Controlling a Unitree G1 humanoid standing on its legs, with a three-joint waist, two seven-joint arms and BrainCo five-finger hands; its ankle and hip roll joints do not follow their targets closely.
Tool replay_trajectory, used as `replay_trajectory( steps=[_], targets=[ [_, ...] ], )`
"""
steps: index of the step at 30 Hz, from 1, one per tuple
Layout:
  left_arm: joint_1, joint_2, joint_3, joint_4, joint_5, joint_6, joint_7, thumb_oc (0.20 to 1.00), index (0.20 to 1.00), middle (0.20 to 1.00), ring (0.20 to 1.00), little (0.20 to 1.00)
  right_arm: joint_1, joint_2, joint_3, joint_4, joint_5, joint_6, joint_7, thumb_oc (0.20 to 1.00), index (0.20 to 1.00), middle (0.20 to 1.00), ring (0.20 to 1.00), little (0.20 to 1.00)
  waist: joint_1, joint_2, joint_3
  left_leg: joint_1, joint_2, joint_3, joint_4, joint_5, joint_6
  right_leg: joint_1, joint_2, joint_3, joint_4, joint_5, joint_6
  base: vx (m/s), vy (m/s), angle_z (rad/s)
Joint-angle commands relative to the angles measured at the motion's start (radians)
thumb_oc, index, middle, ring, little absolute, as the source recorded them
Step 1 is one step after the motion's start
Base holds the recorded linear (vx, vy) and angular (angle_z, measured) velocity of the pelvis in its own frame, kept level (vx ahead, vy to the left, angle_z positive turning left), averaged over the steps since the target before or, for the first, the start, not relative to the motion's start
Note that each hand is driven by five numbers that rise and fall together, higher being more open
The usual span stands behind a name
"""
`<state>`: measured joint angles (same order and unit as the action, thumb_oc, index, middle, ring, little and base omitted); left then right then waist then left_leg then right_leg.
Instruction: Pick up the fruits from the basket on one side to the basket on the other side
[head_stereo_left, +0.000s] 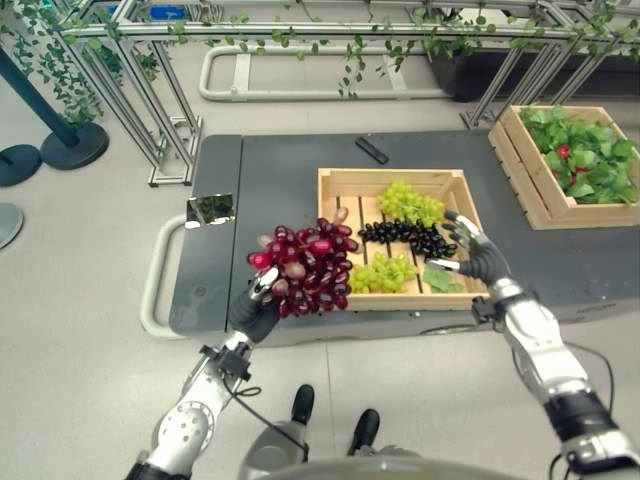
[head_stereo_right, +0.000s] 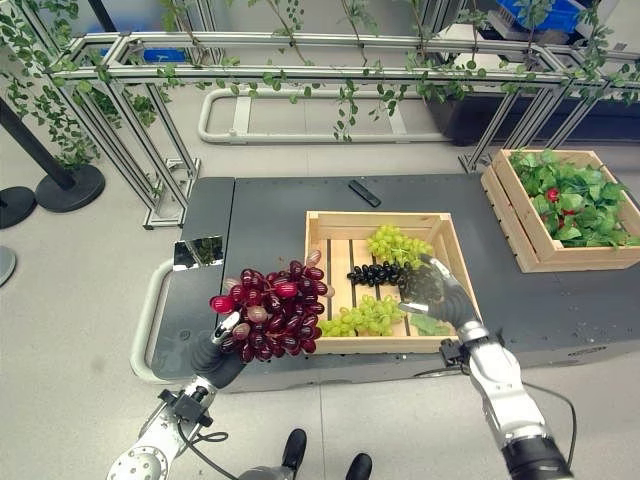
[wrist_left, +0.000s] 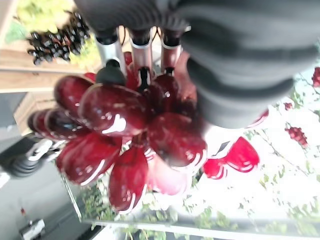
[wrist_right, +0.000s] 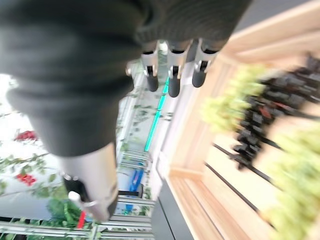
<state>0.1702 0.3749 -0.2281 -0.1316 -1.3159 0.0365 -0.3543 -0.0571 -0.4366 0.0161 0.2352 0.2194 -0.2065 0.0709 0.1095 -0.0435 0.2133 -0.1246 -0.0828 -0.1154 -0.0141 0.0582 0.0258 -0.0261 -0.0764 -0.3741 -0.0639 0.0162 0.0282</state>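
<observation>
Left hand (head_stereo_left: 256, 308) curled round red grape bunch (head_stereo_left: 308, 265), held aloft just off wooden crate's (head_stereo_left: 335, 185) near-left corner. Right hand (head_stereo_left: 478, 255) empty, fingers loosely spread, above crate's right edge. Leaf-filled crate (head_stereo_left: 530, 190) well beyond right hand, far from bunch.

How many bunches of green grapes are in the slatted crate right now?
2: one green bunch at the crate's far side, another green bunch near its front edge, black grapes between them. More may be hidden behind the right hand.
</observation>
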Motion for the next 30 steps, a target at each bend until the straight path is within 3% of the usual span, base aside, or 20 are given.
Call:
replay_trajectory(
  steps=[1,5,17,21,22,23,24,26,27,28,29,30],
  targets=[
    [0.016,-0.052,0.072,-0.043,0.002,-0.034,-0.061,0.200,0.200,0.200,0.200,0.200,0.036,0.004,-0.021,-0.041,0.075,-0.071,0.004,1.000,1.000,1.000,1.000,1.000,-0.012,-0.016,-0.078,-0.012,-0.013,0.023,0.068,-0.065,-0.008,-0.026,-0.109,-0.010,0.062,0.029,0.085,0.01,-0.003,0.12],
    [0.023,-0.087,0.095,-0.029,0.013,-0.052,-0.050,0.200,0.200,0.200,0.200,0.200,0.084,0.044,-0.033,-0.085,0.135,-0.078,0.022,1.000,1.000,1.000,1.000,1.000,-0.024,0.000,-0.080,-0.016,-0.017,0.020,0.065,-0.057,-0.008,-0.027,-0.117,-0.016,0.059,0.033,0.087,0.00,0.002,0.11],
    [0.025,-0.165,0.121,-0.029,0.023,-0.066,-0.045,0.200,0.200,0.200,0.200,0.200,0.078,0.009,-0.069,-0.111,0.104,-0.056,0.013,1.000,1.000,1.000,1.000,1.000,-0.021,0.058,-0.078,-0.004,-0.021,-0.009,0.099,-0.067,-0.022,0.015,-0.135,-0.036,0.068,0.008,0.073,0.00,-0.036,0.07],
    [0.009,-0.177,0.123,-0.034,0.035,-0.074,-0.038,0.200,0.200,0.200,0.200,0.200,0.082,-0.014,-0.097,-0.117,0.083,-0.054,-0.004,1.000,1.000,1.000,1.000,1.000,-0.007,0.092,-0.058,-0.009,-0.006,-0.086,0.091,-0.038,-0.045,0.032,-0.137,-0.086,0.113,-0.035,0.054,-0.04,-0.120,0.47],
    [-0.011,-0.182,0.121,-0.022,0.035,-0.077,-0.032,0.200,0.200,0.200,0.200,0.200,0.098,-0.023,-0.125,-0.122,0.085,-0.055,-0.016,1.000,1.000,1.000,1.000,1.000,-0.003,0.105,-0.041,-0.019,0.021,-0.138,0.067,-0.013,-0.080,0.041,-0.139,-0.118,0.164,-0.090,0.047,0.01,-0.120,0.53],
    [-0.012,-0.183,0.120,-0.022,0.035,-0.078,-0.032,0.200,0.200,0.200,0.200,0.200,0.098,-0.023,-0.126,-0.122,0.085,-0.055,-0.016,1.000,1.000,1.000,1.000,1.000,-0.005,0.106,-0.039,-0.016,0.022,-0.141,0.065,-0.013,-0.082,0.042,-0.140,-0.121,0.168,-0.095,0.046,-0.04,-0.117,0.84],
    [-0.027,-0.186,0.124,-0.017,0.041,-0.085,-0.024,0.200,0.200,0.200,0.200,0.200,0.108,-0.032,-0.144,-0.125,0.080,-0.055,-0.025,1.000,1.000,1.000,1.000,1.000,-0.007,0.116,-0.024,-0.040,0.034,-0.155,0.056,0.021,-0.098,0.036,-0.157,-0.154,0.204,-0.113,0.045,-0.10,0.019,0.84],
    [-0.031,-0.200,0.153,-0.013,0.046,-0.098,-0.014,0.200,0.200,0.200,0.200,0.200,0.124,-0.046,-0.178,-0.142,0.056,-0.051,-0.033,1.000,1.000,1.000,1.000,1.000,-0.039,0.117,-0.009,-0.066,0.068,-0.071,0.057,0.032,-0.099,0.022,-0.191,-0.188,0.246,-0.121,0.054,-0.11,0.038,1.20],
    [-0.021,-0.217,0.189,-0.005,0.044,-0.105,-0.013,0.200,0.200,0.200,0.200,0.200,0.130,-0.051,-0.187,-0.136,0.026,-0.047,-0.034,1.000,1.000,1.000,1.000,1.000,-0.055,0.117,-0.017,-0.037,0.101,0.042,0.064,0.001,-0.073,0.011,-0.204,-0.197,0.258,-0.123,0.047,-0.06,0.015,1.06],
    [-0.020,-0.218,0.190,-0.006,0.045,-0.105,-0.013,0.200,0.200,0.200,0.200,0.200,0.130,-0.051,-0.185,-0.136,0.025,-0.046,-0.035,1.000,1.000,1.000,1.000,1.000,-0.053,0.117,-0.016,-0.035,0.102,0.046,0.065,-0.001,-0.072,0.009,-0.205,-0.193,0.261,-0.125,0.047,-0.12,-0.030,0.71],
    [-0.016,-0.227,0.216,-0.009,0.045,-0.106,-0.012,0.200,0.200,0.200,0.200,0.200,0.141,-0.047,-0.202,-0.133,0.008,-0.041,-0.038,1.000,1.000,1.000,1.000,1.000,-0.064,0.110,-0.021,-0.011,0.135,0.165,0.110,-0.038,-0.060,0.003,-0.219,-0.218,0.267,-0.127,0.034,-0.08,-0.035,0.36],
    [-0.016,-0.227,0.217,-0.009,0.045,-0.106,-0.011,0.200,0.200,0.200,0.200,0.200,0.141,-0.047,-0.201,-0.133,0.008,-0.041,-0.038,1.000,1.000,1.000,1.000,1.000,-0.064,0.110,-0.021,-0.012,0.135,0.166,0.114,-0.041,-0.060,0.003,-0.219,-0.216,0.268,-0.128,0.033,-0.13,-0.098,0.57]
  ],
)
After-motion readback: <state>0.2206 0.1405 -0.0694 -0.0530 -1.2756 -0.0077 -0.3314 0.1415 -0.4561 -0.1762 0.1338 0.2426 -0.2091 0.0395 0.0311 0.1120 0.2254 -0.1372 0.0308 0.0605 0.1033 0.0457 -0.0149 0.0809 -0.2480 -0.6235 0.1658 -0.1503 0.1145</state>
